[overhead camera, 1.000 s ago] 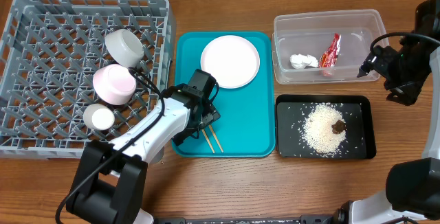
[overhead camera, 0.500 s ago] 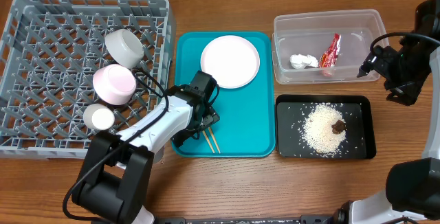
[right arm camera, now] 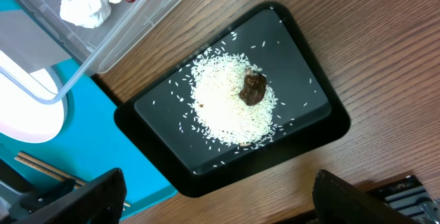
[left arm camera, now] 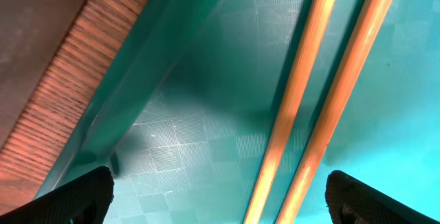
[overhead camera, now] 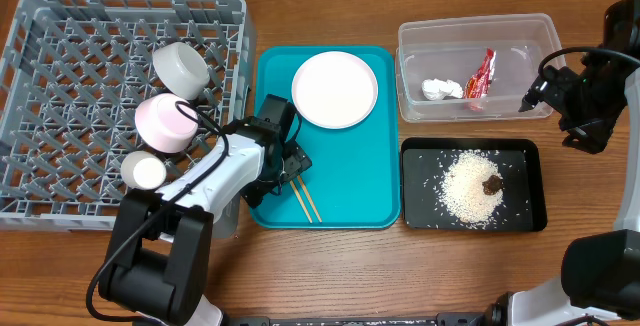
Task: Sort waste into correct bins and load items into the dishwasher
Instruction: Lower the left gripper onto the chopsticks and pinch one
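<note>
The left gripper [left arm camera: 227, 200], jaws wide apart, has the two chopsticks [left arm camera: 323, 93] between them on the teal tray [left arm camera: 192, 80]; in the overhead view the arm covers their upper ends. The right gripper [right arm camera: 220, 207], also apart, has the rice [right arm camera: 220, 107] in the black tray [right arm camera: 295, 52] ahead of it; the print on the red wrapper [overhead camera: 483, 74] is too small to read

We see a wooden table [overhead camera: 330, 266]; directly on it, the grey dish rack [overhead camera: 70, 96] upper left; the teal tray [overhead camera: 350, 181] centre; the clear tub [overhead camera: 520, 66] upper right; the black tray [overhead camera: 522, 211] just below that.
</note>
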Controlling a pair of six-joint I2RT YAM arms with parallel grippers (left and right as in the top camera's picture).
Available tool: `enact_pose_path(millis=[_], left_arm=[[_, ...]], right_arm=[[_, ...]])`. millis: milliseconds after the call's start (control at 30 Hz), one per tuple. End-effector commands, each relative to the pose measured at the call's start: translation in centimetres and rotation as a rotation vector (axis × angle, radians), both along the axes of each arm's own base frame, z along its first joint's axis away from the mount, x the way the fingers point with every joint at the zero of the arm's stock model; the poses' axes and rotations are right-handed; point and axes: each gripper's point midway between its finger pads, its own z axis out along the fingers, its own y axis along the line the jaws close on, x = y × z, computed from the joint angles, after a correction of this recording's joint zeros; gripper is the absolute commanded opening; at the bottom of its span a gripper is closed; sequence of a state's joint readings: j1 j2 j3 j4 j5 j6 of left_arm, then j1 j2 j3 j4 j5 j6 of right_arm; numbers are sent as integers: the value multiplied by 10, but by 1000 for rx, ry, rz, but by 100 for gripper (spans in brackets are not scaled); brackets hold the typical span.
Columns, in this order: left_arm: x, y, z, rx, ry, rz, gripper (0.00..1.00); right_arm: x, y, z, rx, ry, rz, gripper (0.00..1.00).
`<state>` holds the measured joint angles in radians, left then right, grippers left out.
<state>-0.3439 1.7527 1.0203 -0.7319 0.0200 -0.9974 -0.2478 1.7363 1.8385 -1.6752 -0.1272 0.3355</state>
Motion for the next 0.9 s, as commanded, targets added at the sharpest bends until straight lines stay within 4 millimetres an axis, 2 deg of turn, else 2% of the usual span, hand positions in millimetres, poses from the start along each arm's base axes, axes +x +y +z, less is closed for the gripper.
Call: enact_pose_path(millis=[0, 167, 433, 700, 867], left_arm=[[10, 4, 6, -24, -17, 5, 100], [12, 2, 10, -39, -19, -26, 90], [19, 5, 30, -7, -35, -23, 91], [9, 16, 27, 83, -11, -34, 91], [8, 11, 26, 124, -27, -70, 92]], right_arm=[[0, 1, 13, -8, -49, 6, 89], [0, 1, 13, -8, -49, 6, 89], [0, 1, 12, -8, -49, 6, 89], [0, 1, 13, -9, -50, 6, 90], [1, 1, 13, -8, -52, 6, 90]])
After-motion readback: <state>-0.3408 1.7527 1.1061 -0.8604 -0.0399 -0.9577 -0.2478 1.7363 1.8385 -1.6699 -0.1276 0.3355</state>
